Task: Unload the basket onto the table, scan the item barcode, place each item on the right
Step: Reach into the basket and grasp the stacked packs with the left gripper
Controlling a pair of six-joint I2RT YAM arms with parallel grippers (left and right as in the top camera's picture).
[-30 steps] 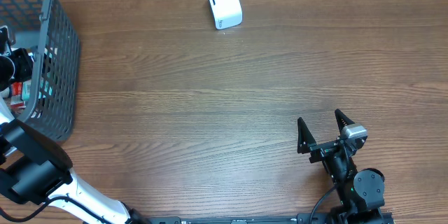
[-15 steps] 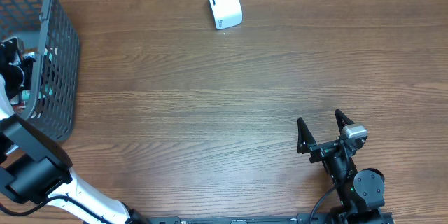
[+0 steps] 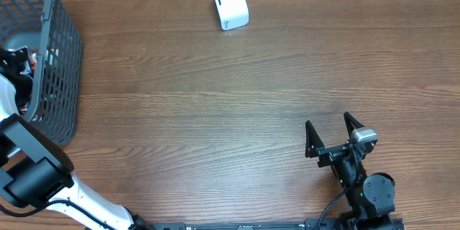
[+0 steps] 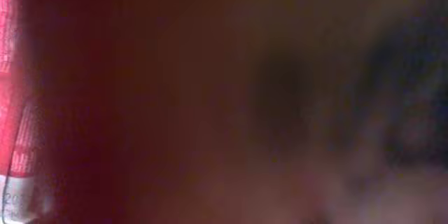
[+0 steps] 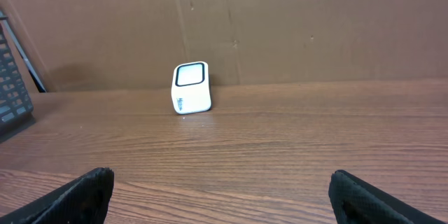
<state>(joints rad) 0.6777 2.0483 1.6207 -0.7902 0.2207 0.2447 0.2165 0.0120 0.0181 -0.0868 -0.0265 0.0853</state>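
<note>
The white barcode scanner (image 3: 230, 4) stands at the table's far edge, and it shows small and upright in the right wrist view (image 5: 191, 88). My left gripper (image 3: 16, 61) reaches down inside the grey mesh basket (image 3: 61, 50) at the far left, its fingers hidden from above. The left wrist view is a close blur filled by a red item (image 4: 21, 112) with white print at its left edge; whether the jaws touch it is not visible. My right gripper (image 3: 332, 135) is held up at the near right, open with nothing between its fingers (image 5: 87, 192).
The basket's corner (image 5: 10, 91) shows at the left edge of the right wrist view. A brown cardboard wall (image 5: 280, 21) stands behind the scanner. Bare wooden tabletop (image 3: 215, 115) lies between the basket, the scanner and my right gripper.
My left wrist has sunk deeper into the basket and shifted slightly toward the near side. The right arm has not moved.
</note>
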